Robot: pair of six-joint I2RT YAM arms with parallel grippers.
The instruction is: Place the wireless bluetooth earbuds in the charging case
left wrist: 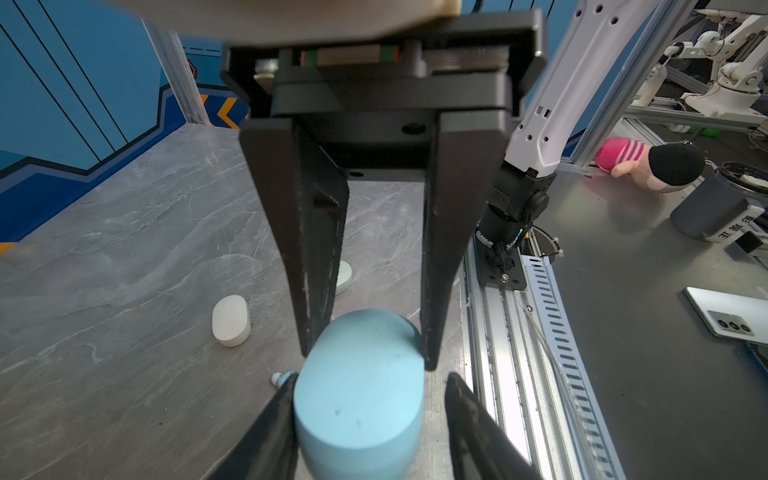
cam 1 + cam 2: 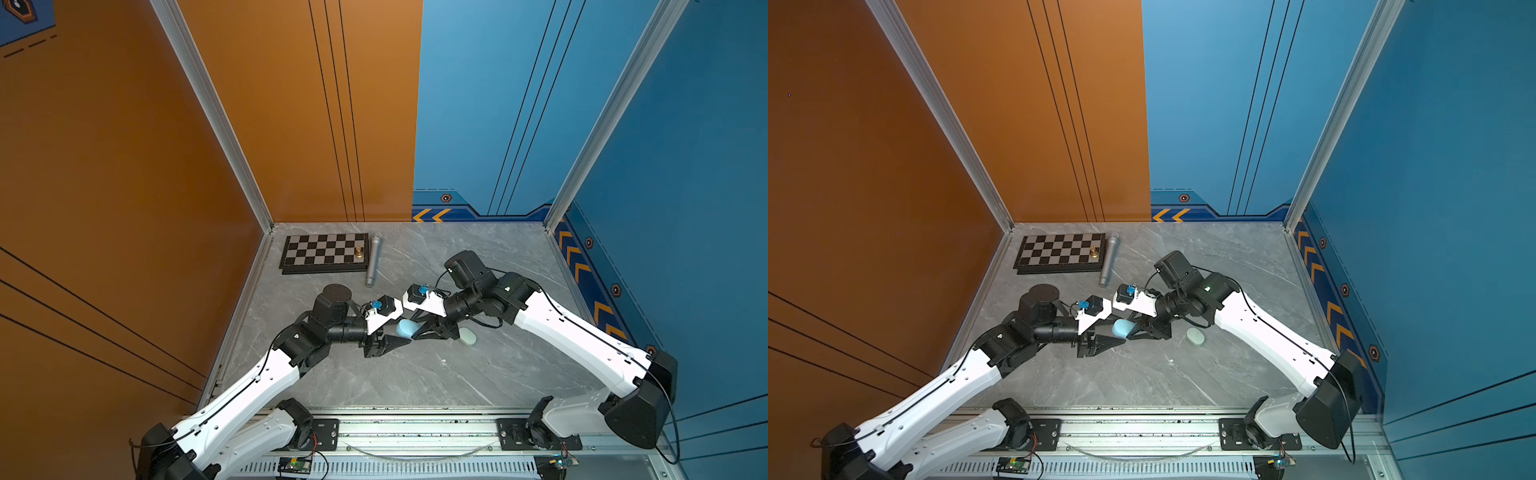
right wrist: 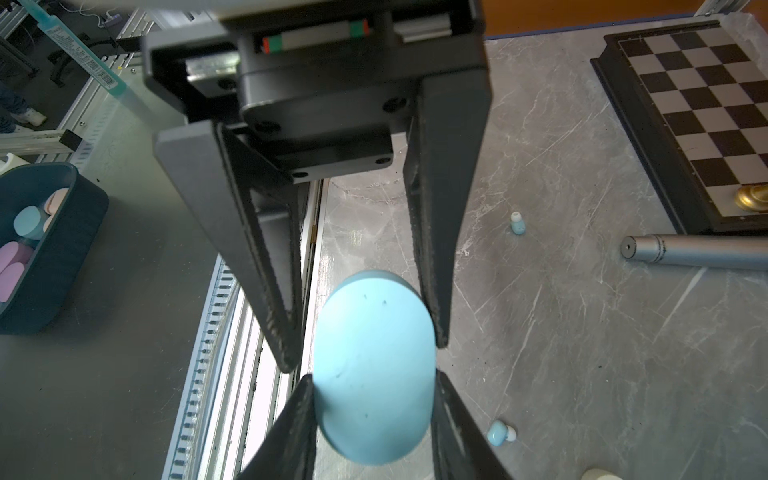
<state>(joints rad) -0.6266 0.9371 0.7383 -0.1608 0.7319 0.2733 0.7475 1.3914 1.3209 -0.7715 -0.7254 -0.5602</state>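
One orange wall (image 2: 104, 166) and blue wall (image 2: 478, 104) enclose a marble tabletop (image 2: 415, 374)

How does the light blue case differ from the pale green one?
Position: the light blue case sits between the left gripper and right gripper; the pale green case lies apart on the table. Colour: blue case versus green case. Both are smooth ovals.
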